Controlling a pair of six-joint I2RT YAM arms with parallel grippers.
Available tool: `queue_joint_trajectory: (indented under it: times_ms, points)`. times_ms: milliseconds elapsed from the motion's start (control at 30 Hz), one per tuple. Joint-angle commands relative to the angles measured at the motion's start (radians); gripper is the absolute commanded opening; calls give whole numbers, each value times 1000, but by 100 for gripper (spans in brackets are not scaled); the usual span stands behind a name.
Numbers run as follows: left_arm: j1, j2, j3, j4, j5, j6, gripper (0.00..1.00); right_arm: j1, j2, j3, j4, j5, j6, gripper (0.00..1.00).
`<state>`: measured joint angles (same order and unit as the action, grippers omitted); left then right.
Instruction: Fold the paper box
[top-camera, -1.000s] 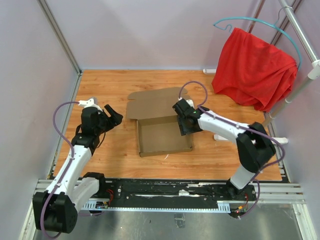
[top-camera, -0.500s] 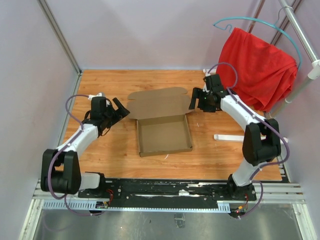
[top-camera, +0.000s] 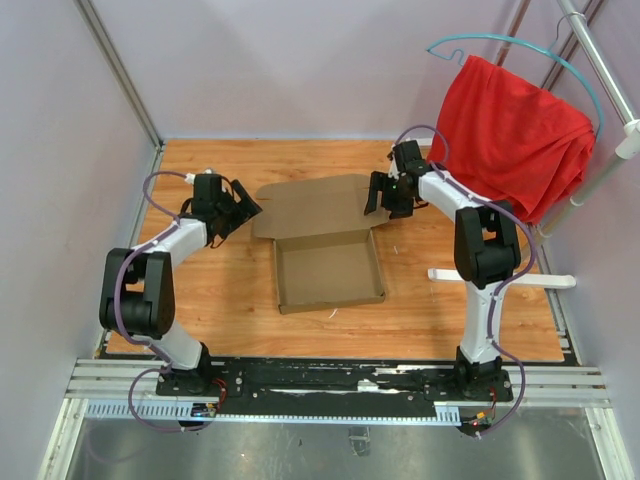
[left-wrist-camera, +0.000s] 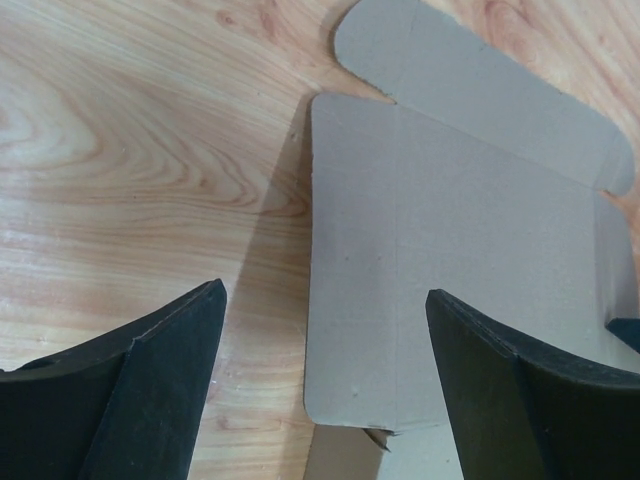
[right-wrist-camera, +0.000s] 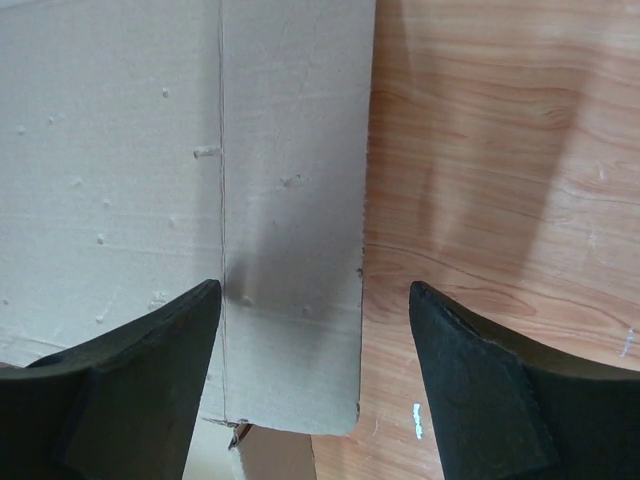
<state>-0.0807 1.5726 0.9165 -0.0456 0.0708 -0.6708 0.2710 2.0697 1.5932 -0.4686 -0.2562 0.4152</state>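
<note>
The paper box (top-camera: 328, 268) sits in the middle of the desk (top-camera: 220, 295), its flat lid (top-camera: 315, 206) stretching left to right toward the top of the frame, and the left gripper (top-camera: 241, 207) and the right gripper (top-camera: 381, 194), both spread apart and empty, stand equally near at its two ends.

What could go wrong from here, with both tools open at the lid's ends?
1. The lid of the paper box slopes down to the table; the left tool and right tool may shove it rather than get under its edges.
2. Nothing holds the box down, so an uneven lift could skew it.
3. The right arm works close by the red cloth; a snag looks possible.
</note>
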Motion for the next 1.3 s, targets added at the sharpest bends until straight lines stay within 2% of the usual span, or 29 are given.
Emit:
queue_joint_trajectory:
  times_ms: [0,300,567,967,1133,1267]
  points:
    - [3,39,31,38,42,7,86,-13,12,42,-11,-46,-30,76]
    - [3,110,96,59,142,11,76,11,20,74,-9,-90,-65,69]
    - [-16,134,139,48,168,24,73,60,-2,84,-31,-16,-107,67]
    - [-89,113,239,-68,93,87,73,94,-83,41,-48,46,-119,67]
    - [-88,52,188,-166,-90,92,79,93,-109,32,-81,65,-120,67]
    - [-80,11,121,-176,-124,83,80,90,-95,37,-98,65,-121,68]
